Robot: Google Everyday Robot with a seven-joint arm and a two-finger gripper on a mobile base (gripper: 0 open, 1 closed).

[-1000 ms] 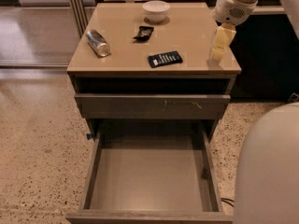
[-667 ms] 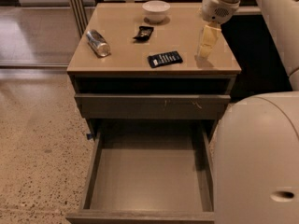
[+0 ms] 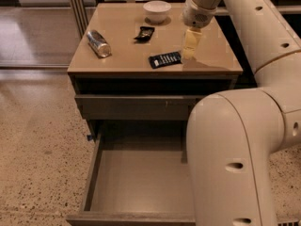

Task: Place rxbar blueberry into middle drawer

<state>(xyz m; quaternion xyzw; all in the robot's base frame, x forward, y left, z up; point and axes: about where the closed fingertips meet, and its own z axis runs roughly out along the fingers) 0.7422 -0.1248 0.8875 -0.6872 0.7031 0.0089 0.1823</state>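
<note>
Farthest to the left of the gripper, a silver metal can (image 3: pixel 99 44) lies on its side on the tan, flat wooden cabinet top (image 3: pixel 117 55). Below the gripper and to its left, the middle drawer (image 3: pixel 136 182), a wide grey-brown wooden tray with a plain front, stands pulled open and holds nothing. A closed grey-brown drawer front (image 3: pixel 136 106) with pale scratch marks sits between that drawer and the cabinet top. Up on the top, a small black packet of uneven outline (image 3: pixel 144 32) lies to the gripper's left and slightly behind it. A round white bowl (image 3: pixel 157 8) stands farther back. The rxbar blueberry (image 3: pixel 164 59), a flat rectangular bar in a dark wrapper with white lettering, lies flat on the top just to the left of the gripper, its right end close beside the tip. The pale yellow gripper (image 3: pixel 190 46) hangs pointing downward over the right part of the top. Whether it is released or clenched cannot be told. The cream-coloured arm (image 3: pixel 244 140) fills the right side.
</note>
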